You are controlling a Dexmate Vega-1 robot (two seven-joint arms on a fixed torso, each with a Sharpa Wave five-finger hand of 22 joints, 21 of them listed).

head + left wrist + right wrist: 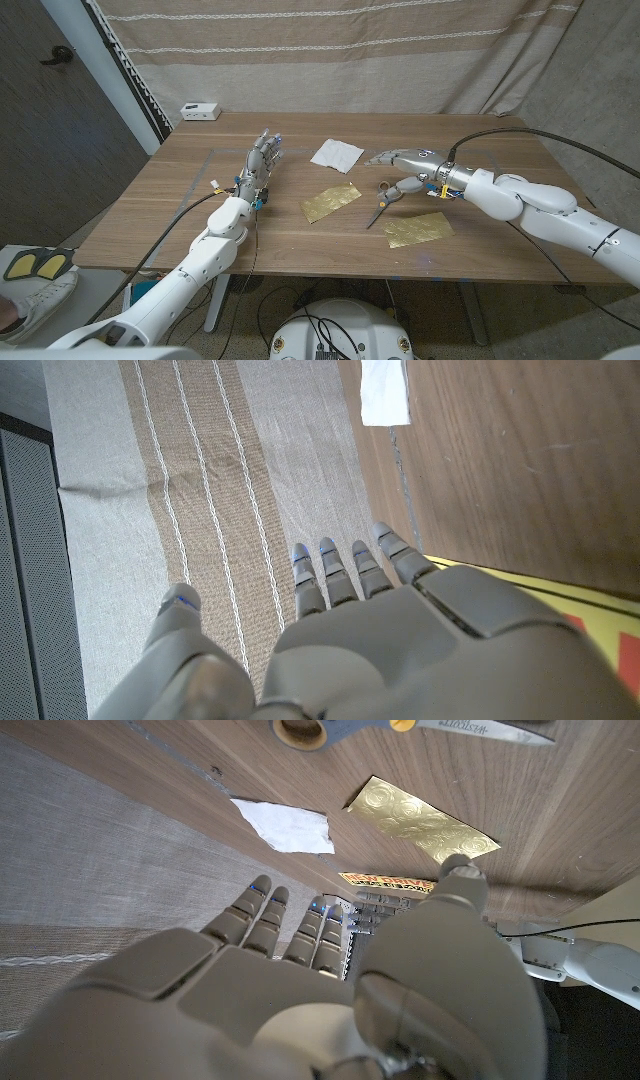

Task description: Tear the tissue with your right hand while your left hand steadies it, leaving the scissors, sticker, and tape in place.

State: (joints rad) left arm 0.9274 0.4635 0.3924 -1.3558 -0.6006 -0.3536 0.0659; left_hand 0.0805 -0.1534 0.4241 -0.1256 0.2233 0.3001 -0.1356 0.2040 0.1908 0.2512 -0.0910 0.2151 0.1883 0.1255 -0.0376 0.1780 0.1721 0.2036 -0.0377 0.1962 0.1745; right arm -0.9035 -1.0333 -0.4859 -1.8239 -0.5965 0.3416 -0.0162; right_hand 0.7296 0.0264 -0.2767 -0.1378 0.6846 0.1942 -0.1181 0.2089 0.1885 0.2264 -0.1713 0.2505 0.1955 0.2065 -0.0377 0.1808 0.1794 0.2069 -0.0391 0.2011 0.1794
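The white tissue (337, 155) (385, 390) (285, 825) lies flat at the middle back of the table. My left hand (258, 170) (380, 640) stands to its left with straight, spread fingers, holding nothing and apart from it. My right hand (408, 165) (300, 990) hovers to the tissue's right, fingers stretched towards it, empty. Just below that hand lie the scissors (381, 203) (470, 728), untouched. A gold foil sheet (332, 203) (420, 815) lies in front of the tissue. A yellow and red sticker (590, 610) (385, 880) lies by my left hand.
A second gold sheet (418, 230) lies near the front right of the table (150, 215). A small white box (200, 111) sits at the back left corner of the table. A striped curtain (400, 50) hangs behind the table.
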